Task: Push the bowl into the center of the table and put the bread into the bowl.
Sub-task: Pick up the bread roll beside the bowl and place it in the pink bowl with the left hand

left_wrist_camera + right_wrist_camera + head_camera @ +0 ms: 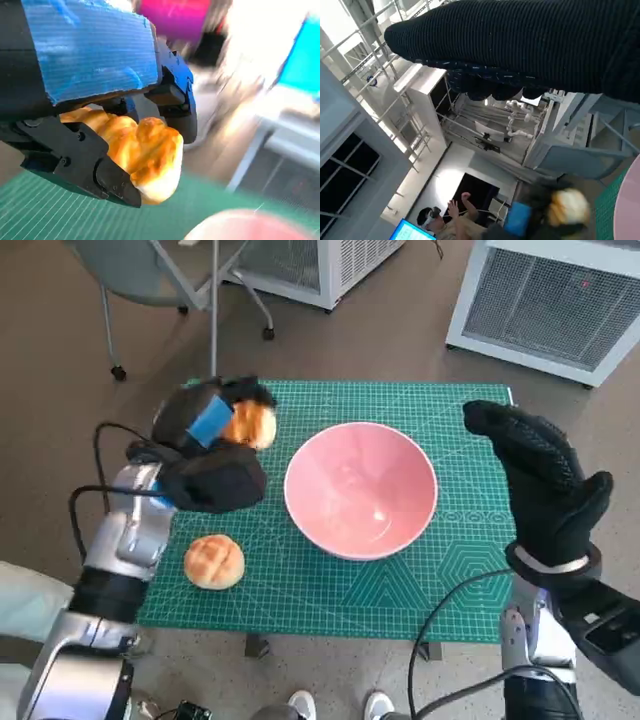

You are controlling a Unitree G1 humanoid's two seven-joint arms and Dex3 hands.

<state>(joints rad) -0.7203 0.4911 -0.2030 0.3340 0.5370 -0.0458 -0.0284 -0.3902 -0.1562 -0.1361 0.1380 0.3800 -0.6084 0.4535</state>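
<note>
Since bowl sits mid-table already | I've got L hand gripping bread, lifted just left of bowl for drop | R hand released, fingers spread, parked clear | 2nd bun on mat.

The head view looks steeply down; both wrist views, closer in, share the held bread.

Even daylight is seen from the head, while the left wrist background is blurred and overexposed.
</note>
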